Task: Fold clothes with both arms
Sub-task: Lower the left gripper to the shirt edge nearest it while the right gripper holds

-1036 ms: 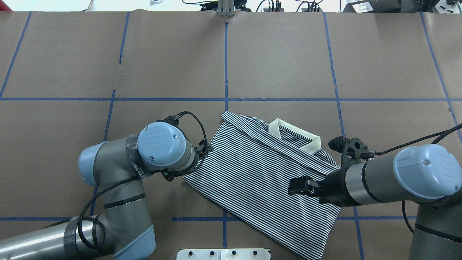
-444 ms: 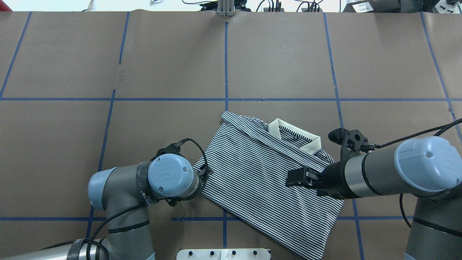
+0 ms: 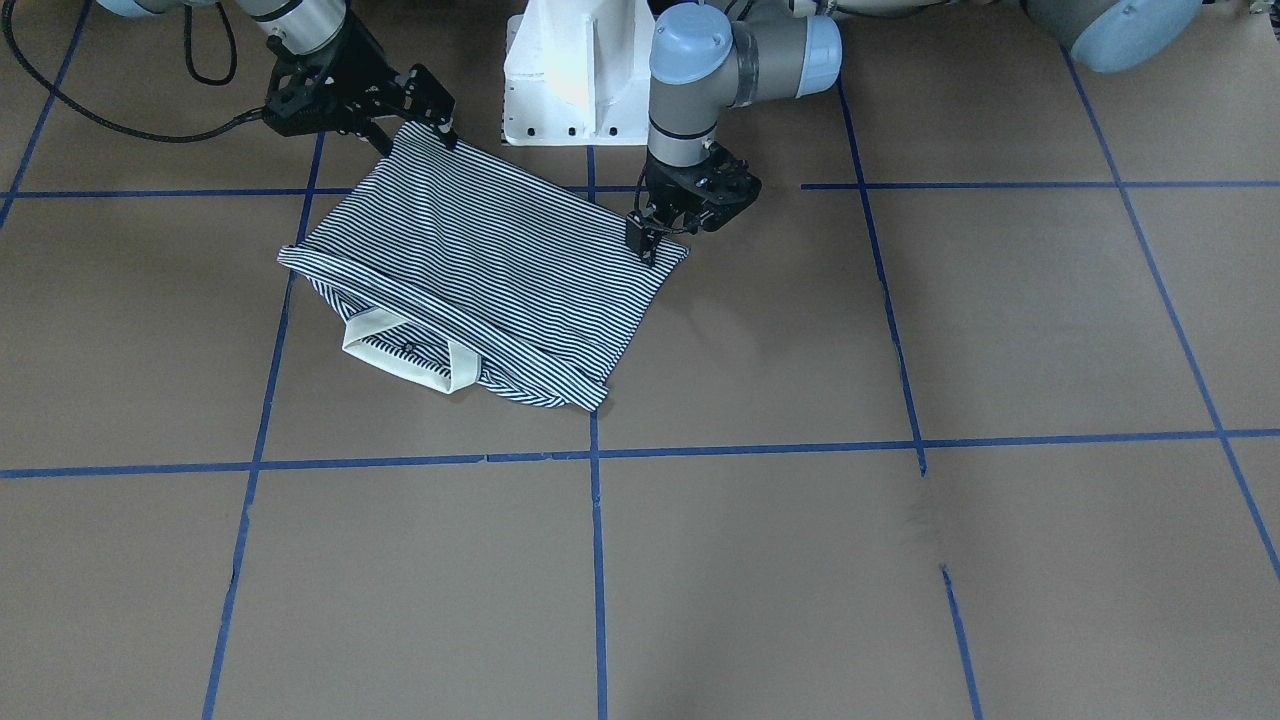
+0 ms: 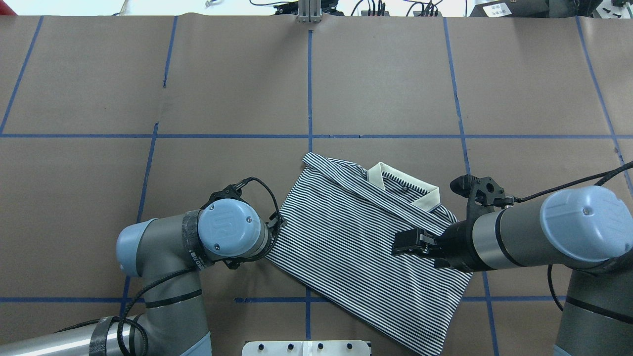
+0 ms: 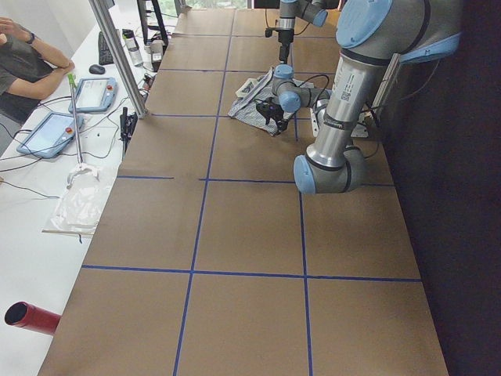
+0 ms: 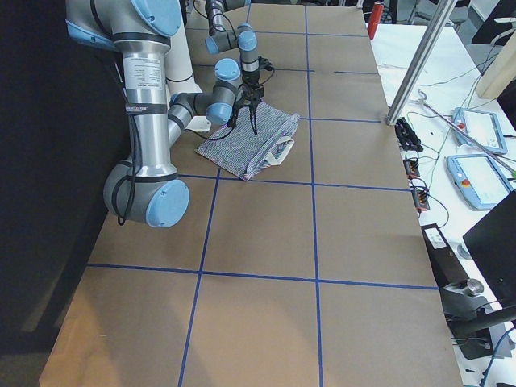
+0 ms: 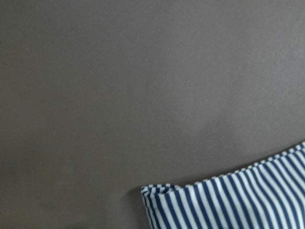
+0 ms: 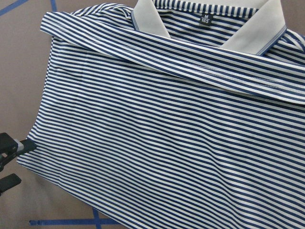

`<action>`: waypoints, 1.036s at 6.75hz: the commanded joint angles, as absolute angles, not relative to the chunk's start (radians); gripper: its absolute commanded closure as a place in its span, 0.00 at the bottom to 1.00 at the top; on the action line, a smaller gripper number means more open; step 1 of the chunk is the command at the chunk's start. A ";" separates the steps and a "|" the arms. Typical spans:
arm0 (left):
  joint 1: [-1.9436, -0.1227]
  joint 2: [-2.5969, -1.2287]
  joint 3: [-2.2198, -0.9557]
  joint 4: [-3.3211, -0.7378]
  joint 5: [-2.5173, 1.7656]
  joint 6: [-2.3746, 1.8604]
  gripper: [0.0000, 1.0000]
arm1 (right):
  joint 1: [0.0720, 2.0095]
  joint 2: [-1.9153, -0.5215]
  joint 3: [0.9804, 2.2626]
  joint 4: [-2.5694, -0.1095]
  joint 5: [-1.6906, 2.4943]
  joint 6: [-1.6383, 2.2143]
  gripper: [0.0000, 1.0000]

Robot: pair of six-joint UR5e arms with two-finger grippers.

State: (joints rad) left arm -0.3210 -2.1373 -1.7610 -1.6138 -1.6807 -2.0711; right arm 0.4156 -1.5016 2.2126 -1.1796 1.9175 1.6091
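Brown paper over the whole counter (image 4: 385, 74), ruled into large squares by blue tape (image 4: 310, 89). Along the far long edge, a white bench (image 5: 47, 180) with two tablets (image 5: 94, 94) and loose cables; at its end, a person (image 5: 23, 70). On the robot's side, a white pedestal (image 3: 570, 70).

Just in front of that pedestal, slightly to the robot's right, the polo shirt (image 4: 356, 237): lies flat, folded to a rough rectangle, skewed against the tape grid. Thin navy-and-white stripes, cream collar (image 4: 425, 198) turned to the far side, size tag (image 8: 205, 20) showing inside the neck.

Left fingers (image 8: 12, 145): stand apart at the shirt's left corner, one tip against the cloth's edge, nothing gripped. Right fingers (image 4: 406, 241): hang over the shirt near its right edge; wide open, not touching the cloth.
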 commanded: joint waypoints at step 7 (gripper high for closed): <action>-0.330 -2.140 -1.769 -1.580 -1.672 -2.036 1.00 | 0.416 -1.500 2.212 -1.181 1.917 1.614 0.00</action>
State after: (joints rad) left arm -0.3239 -2.1383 -1.7574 -1.6055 -1.6720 -2.0507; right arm 0.4171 -1.5016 2.2106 -1.1807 1.9175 1.6102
